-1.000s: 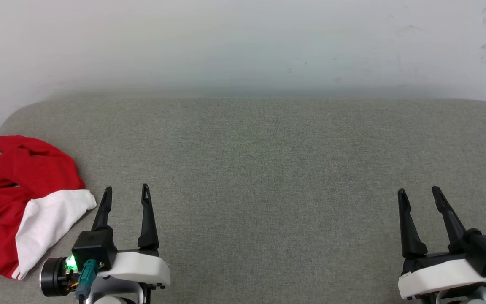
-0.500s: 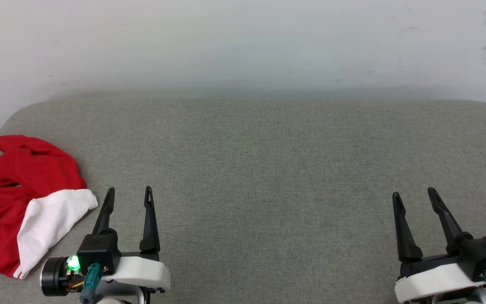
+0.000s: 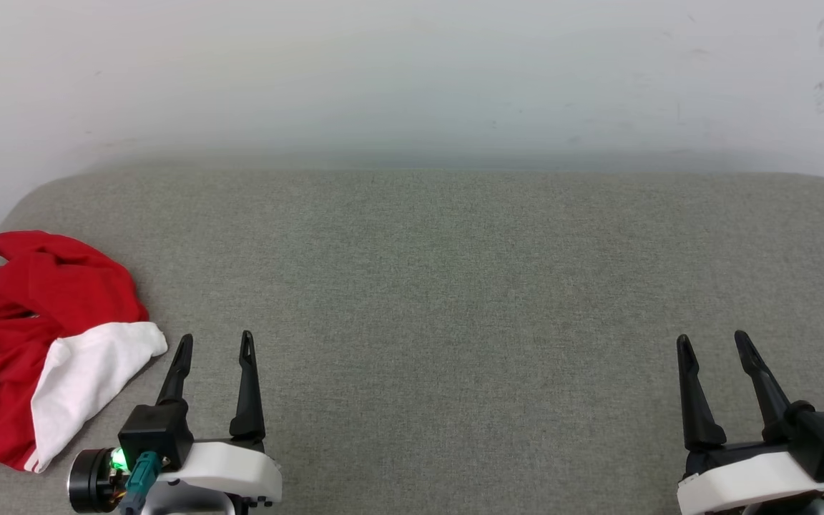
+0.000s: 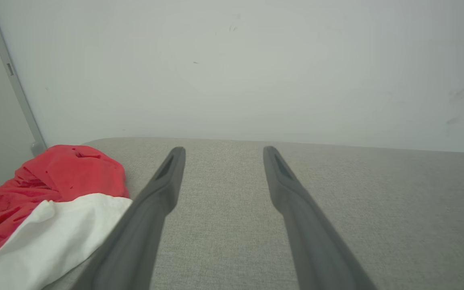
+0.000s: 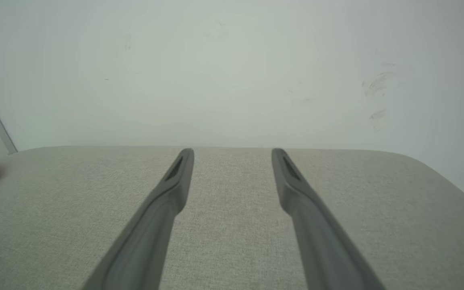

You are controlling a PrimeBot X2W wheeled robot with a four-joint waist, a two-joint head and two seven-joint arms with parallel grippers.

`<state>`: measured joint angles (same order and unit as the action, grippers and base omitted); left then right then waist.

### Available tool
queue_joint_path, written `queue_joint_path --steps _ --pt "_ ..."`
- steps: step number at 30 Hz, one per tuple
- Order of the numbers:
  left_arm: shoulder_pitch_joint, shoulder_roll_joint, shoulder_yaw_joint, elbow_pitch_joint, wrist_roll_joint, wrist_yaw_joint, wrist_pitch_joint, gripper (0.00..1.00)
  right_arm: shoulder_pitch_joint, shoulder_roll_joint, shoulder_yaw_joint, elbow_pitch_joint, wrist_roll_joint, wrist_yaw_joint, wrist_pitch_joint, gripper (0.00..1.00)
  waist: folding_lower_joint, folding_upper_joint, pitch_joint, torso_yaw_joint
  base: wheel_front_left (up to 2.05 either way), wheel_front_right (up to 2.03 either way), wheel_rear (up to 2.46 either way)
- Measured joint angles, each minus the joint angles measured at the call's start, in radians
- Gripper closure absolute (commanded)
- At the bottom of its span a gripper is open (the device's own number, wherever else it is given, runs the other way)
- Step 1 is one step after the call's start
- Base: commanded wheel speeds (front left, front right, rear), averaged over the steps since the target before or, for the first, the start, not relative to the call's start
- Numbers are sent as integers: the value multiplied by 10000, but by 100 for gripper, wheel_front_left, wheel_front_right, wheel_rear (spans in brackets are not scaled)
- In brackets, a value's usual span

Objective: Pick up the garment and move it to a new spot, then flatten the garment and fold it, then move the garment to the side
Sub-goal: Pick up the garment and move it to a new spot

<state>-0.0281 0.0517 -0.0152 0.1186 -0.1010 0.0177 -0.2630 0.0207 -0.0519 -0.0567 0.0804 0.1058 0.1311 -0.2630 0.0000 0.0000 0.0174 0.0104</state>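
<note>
Clearly my garment (image 3: 33, 336) lies crumpled at the far left end of the grey cushion (image 3: 440, 286), a red heap with a white sleeve (image 3: 90, 372) spilling toward my left gripper (image 3: 215, 336), which stands just beside it with fingers spread and nothing between them. My right gripper (image 3: 712, 336) is well apart at the other end, likewise spread and empty. I judge the cloth light, soft and limp: it should sag and drape from any pinch, not break, though a thin single layer may slide out. The sleeve is nearest, yet lifting by it would likely leave the body trailing, so I would rather pinch a thick bunched fold of the red body near the heap's top, closing firmly.
</note>
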Motion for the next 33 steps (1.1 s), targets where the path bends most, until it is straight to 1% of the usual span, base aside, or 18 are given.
queue_joint_path --steps 6,23,30,33 --pt "0 -4 -33 132 -102 -2 0 0 1 2 -67 146 267 0 0 0 0 1 -9 -15 0 0 0" --pt "-2 -6 -94 236 -150 36 0 0 1 0 -94 186 318 0 0 0 0 0 -3 -14 0 0 0" --pt "-4 -6 -105 257 -115 59 0 0 4 0 -94 174 316 0 0 0 0 0 -11 65 0 0 0" --pt "-12 -8 -138 278 -90 90 0 0 14 2 -100 144 314 0 0 0 0 0 -9 211 0 0 0"
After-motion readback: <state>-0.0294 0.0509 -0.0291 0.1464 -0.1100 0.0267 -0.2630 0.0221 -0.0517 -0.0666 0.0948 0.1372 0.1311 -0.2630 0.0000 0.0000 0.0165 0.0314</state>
